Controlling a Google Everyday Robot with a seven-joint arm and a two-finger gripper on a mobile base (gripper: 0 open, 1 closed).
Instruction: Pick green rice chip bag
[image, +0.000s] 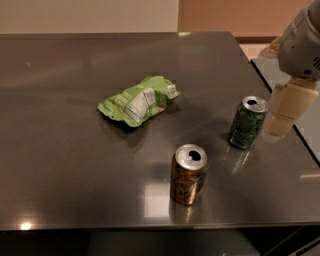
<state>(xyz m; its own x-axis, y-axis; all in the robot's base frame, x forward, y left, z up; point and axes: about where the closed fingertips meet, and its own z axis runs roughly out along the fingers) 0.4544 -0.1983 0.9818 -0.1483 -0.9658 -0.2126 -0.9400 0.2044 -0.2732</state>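
Note:
The green rice chip bag (138, 100) lies flat and crumpled on the dark table (60, 150), left of centre, its white label panel facing up. My gripper (281, 122) hangs at the right edge of the table, just right of the dark green soda can (247, 123) and far to the right of the bag. It holds nothing that I can see. The arm's white housing (300, 45) is above it in the top right corner.
A brown soda can (188, 174) stands upright near the table's front edge, nearer that edge than the bag. The green can stands upright close beside the gripper. The table's right edge (280, 107) runs under the gripper, with a second surface beyond it.

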